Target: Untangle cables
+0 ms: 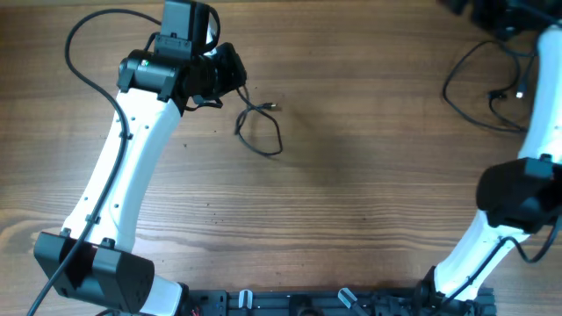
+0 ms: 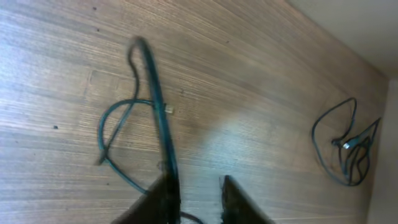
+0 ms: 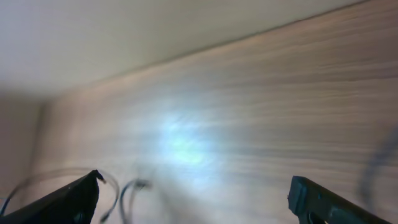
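- Closest to the robot's base, the left arm (image 1: 132, 167) and the right arm (image 1: 470, 246) rose from black mounts, both with smooth white shells and black joints.
- Beyond them spread the desk (image 1: 369, 184), a flat top of light brown wood with fine, straight grain running across it.
- Left of the desk's middle lay one of the cables, the looped cable (image 1: 238, 129). It was a thin, limp black cord bent into an open, uneven loop, with a small pale-tipped plug (image 1: 274, 107) at its free end.
- Just past that loop hung the left end effector (image 2: 196, 183), its two dark, flat fingers (image 2: 163, 199) standing a narrow way apart with bare wood showing between them. A strand of the looped cable ran up from one fingertip; the wrist view did not settle whether it touched that finger or only passed beside it.
- Toward the far right corner lay the second cable (image 1: 447, 86), equally thin and black, in a wider loop with several smaller bends inside it, well apart from the first.
- Farthest off, near that cable, the right end effector (image 3: 194, 180) had its blunt dark fingers spread wide with nothing between them. Blurred thin strands lay by one fingertip, and a pale plain surface (image 3: 124, 37) rose behind the desk's far edge.
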`<action>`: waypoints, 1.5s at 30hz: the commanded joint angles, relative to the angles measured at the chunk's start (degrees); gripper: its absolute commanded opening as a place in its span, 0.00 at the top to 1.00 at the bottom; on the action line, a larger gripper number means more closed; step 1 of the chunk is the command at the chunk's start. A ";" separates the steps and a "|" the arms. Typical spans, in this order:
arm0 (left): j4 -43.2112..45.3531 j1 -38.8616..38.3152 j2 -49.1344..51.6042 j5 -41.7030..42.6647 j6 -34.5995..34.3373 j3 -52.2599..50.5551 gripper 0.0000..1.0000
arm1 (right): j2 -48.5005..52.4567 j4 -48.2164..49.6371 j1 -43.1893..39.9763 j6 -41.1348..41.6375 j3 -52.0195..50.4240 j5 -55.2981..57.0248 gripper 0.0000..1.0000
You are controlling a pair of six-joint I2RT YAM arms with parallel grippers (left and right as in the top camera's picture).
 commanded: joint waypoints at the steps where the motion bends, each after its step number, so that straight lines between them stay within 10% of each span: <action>1: 1.18 0.31 0.26 -1.55 0.52 0.37 0.33 | 0.24 -1.51 6.27 -5.81 0.57 -1.92 0.00; 3: 0.37 0.55 0.26 -5.33 0.50 0.35 0.00 | 0.24 -2.10 9.70 -5.77 0.57 2.01 0.00; 11: -8.79 2.54 0.33 -21.35 0.22 0.35 0.00 | 0.61 -4.46 18.49 -5.44 0.57 10.54 0.00; 21: -10.64 15.63 0.33 -11.28 0.70 0.35 0.00 | 5.77 -8.04 21.40 -11.19 0.44 8.33 0.00; 33: -10.78 16.79 0.37 -9.51 0.68 0.35 0.00 | 18.25 -6.16 26.32 1.99 0.44 15.65 0.20; 45: -10.49 16.79 0.37 -9.51 0.68 0.35 0.00 | 21.55 -2.49 35.71 -11.93 0.46 12.20 0.23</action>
